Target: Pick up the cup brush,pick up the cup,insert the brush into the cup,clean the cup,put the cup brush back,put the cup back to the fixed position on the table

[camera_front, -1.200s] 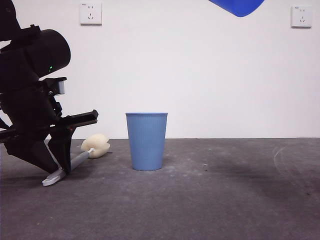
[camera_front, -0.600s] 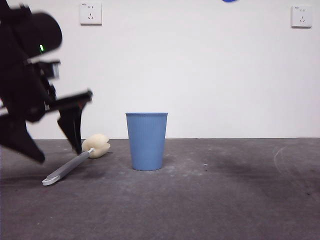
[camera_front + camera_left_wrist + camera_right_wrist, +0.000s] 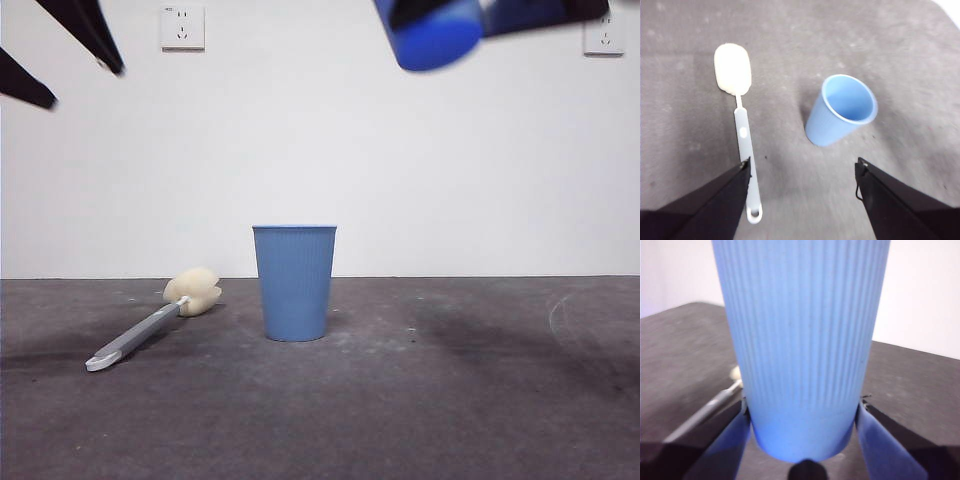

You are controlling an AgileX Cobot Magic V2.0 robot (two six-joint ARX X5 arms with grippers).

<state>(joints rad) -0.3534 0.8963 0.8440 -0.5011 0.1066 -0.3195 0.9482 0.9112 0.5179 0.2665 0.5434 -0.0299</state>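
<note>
Gripping the cup (image 3: 802, 340) at its base, the right pincer (image 3: 802, 420) held it high above the second cup (image 3: 294, 282); the left pincer (image 3: 802, 167) hung spread, empty, over the cup brush (image 3: 740, 125) lying on the desk (image 3: 450, 400) beside that second cup.

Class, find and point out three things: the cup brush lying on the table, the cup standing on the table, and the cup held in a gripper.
cup brush (image 3: 135, 338): front view, on its grey handle.
standing cup (image 3: 294, 285): front view, on its ribbed wall.
held cup (image 3: 802, 340): right wrist view, on its ribbed wall.
</note>
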